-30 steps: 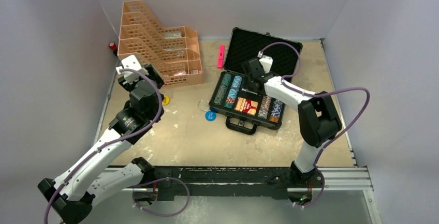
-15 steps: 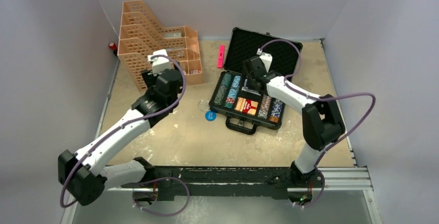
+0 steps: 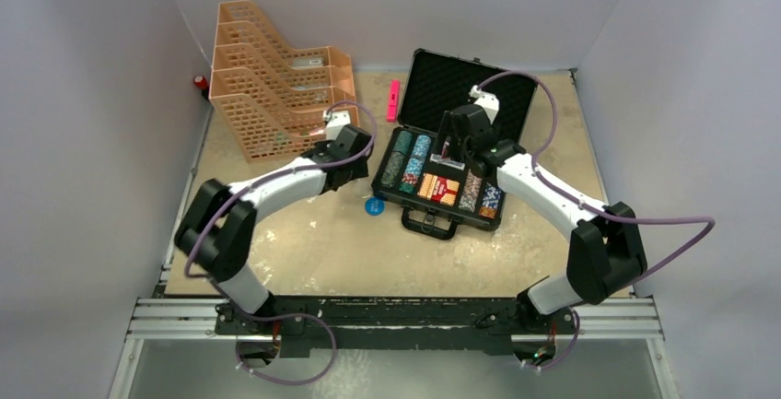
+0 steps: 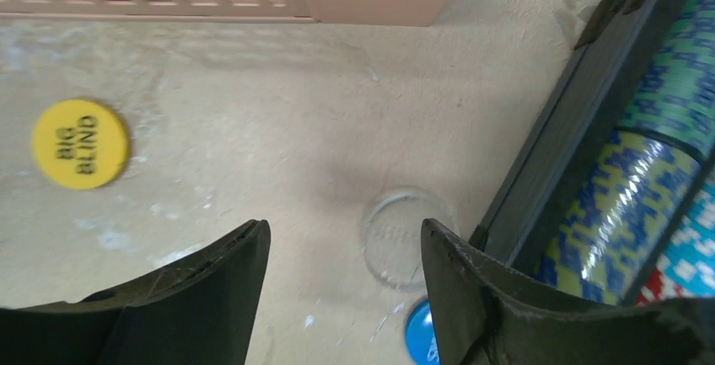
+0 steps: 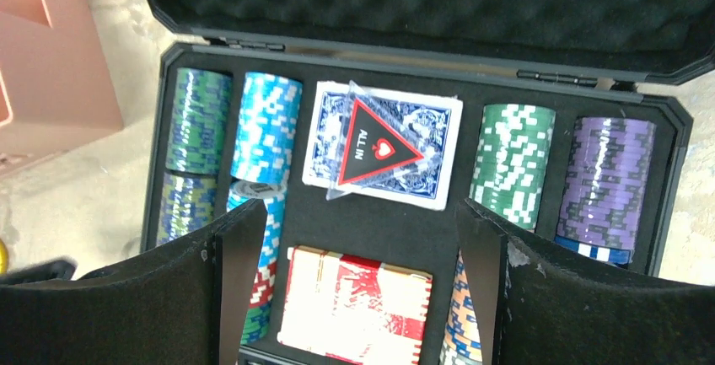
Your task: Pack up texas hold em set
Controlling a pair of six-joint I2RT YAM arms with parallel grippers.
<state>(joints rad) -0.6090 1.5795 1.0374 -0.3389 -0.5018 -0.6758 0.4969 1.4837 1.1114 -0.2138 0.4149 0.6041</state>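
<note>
Discs are what my left gripper [image 4: 341, 243] faces, its jaws spread wide with nothing in them. The clear disc [image 4: 407, 238] lies flat on the table [image 4: 253, 87] just ahead of the finger nearest the case [image 4: 548, 146], close to the case wall. The blue disc [image 4: 419, 333] peeks out beside that same finger. The yellow disc [image 4: 80, 143] lies well out beyond my other finger.

I judge all three thin, light, stiff and slick. Lying flat, they offer only their rims, so I would set my fingertips right down on the table and pinch across opposite edges. The clear one is faint and easy to misjudge.

My right gripper [image 5: 361, 213] hangs over the open case, jaws also apart and empty. The red deck [image 5: 354, 306] sits low between them, and the blue deck [image 5: 384, 142] lies ahead with the triangle [image 5: 379, 147] loose on top. That triangle looks light and likely to slide. With its chips [image 5: 514, 158] the case should be heavy, so I would move only the lid.
</note>
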